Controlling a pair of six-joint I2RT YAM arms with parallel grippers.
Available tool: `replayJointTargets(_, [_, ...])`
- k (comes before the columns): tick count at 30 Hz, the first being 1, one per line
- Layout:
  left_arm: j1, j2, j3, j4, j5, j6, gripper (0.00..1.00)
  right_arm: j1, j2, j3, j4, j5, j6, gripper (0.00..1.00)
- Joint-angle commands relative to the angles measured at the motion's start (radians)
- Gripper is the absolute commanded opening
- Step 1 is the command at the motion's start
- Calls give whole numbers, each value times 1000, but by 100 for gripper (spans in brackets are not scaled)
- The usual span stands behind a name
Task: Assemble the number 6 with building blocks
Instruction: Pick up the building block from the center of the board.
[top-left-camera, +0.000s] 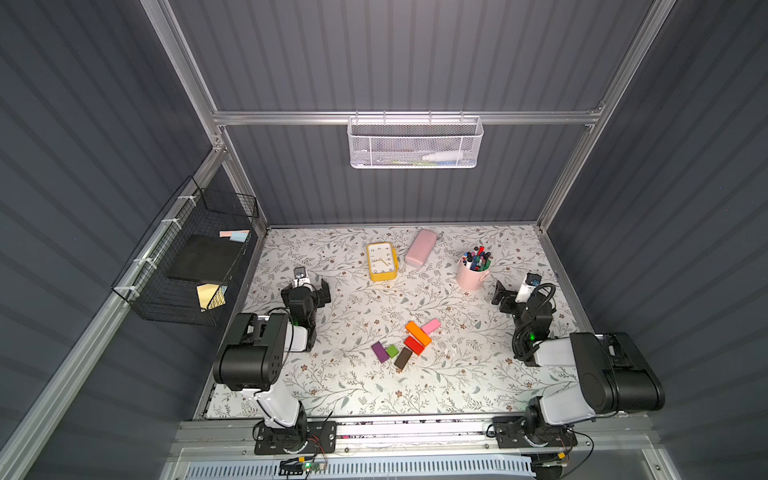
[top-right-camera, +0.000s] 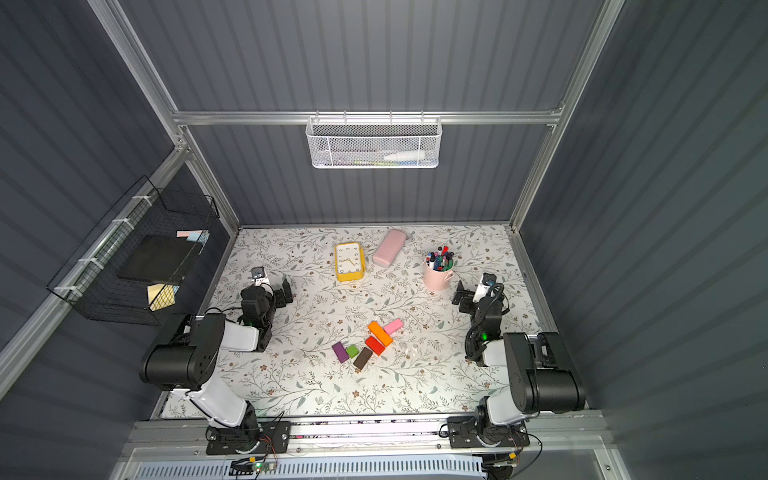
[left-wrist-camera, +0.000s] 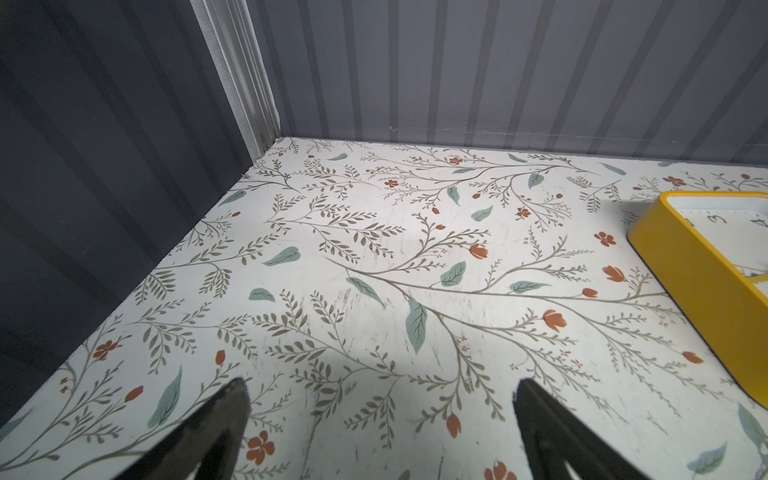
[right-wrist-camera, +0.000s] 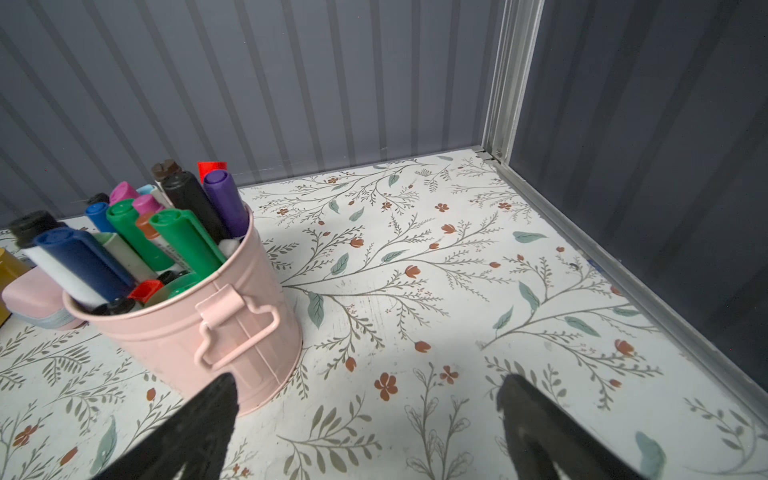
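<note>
Several building blocks lie loose near the middle of the floral table in both top views: orange, pink, red, purple, green cube and dark brown. They are scattered, and no number 6 shape shows. My left gripper stands open over bare table at the left, well away from the blocks. My right gripper is open at the right, just beside the pink bucket, holding nothing. Neither wrist view shows the blocks.
A yellow clock, a rounded pink case and a pink bucket of markers stand at the back. A white mesh basket hangs on the back wall, a black wire basket on the left wall.
</note>
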Motion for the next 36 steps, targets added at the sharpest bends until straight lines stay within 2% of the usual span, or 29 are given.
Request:
replayJointTargets(1, [7, 2, 15, -14, 10, -10, 99, -5, -1, 9, 8, -10, -10, 99])
replayJointTargets(9, [7, -13, 19, -40, -13, -8, 99, -5, -3, 3, 16, -15, -11, 99])
replayJointTargets(12, [4, -67, 102, -228, -14, -2, 99, 6, -63, -21, 24, -111, -74, 99])
replayJointTargets(15, [-6, -126, 122, -291, -5, 18, 99, 58, -190, -4, -105, -55, -88, 99])
replayJointTargets(17, [-15, -178, 130, -334, -9, 8, 99, 87, -322, 35, -292, -54, -27, 99])
replayJointTargets(20, [-18, -239, 231, -530, 20, -61, 99, 138, -473, 164, -612, -52, 79, 99])
replayJointTargets(21, [-21, -257, 268, -584, 32, -95, 99, 143, -509, 226, -722, -88, 141, 99])
replayJointTargets(24, [-31, -318, 357, -712, 90, -145, 99, 151, -570, 432, -984, -290, 273, 99])
replayJointTargets(27, [-32, -394, 440, -818, 212, -233, 99, 150, -612, 604, -1114, -536, 379, 99])
replayJointTargets(29, [-32, -435, 487, -898, 264, -282, 99, 151, -657, 639, -1186, -512, 579, 99])
replayJointTargets(30, [-32, -453, 509, -943, 256, -346, 99, 152, -692, 593, -1150, -480, 706, 99])
replayJointTargets(31, [-32, -468, 523, -1005, 216, -440, 99, 152, -725, 514, -981, -516, 754, 99])
replayJointTargets(32, [-32, -480, 531, -1064, 179, -512, 99, 151, -732, 466, -888, -575, 770, 99])
replayJointTargets(33, [-30, -498, 531, -1109, 145, -577, 99, 164, -713, 478, -944, -563, 747, 99])
replayJointTargets(35, [-30, -526, 514, -1095, 190, -608, 99, 220, -623, 592, -1191, -458, 670, 99])
replayJointTargets(36, [-30, -521, 506, -1064, 259, -596, 99, 269, -573, 652, -1288, -388, 620, 99])
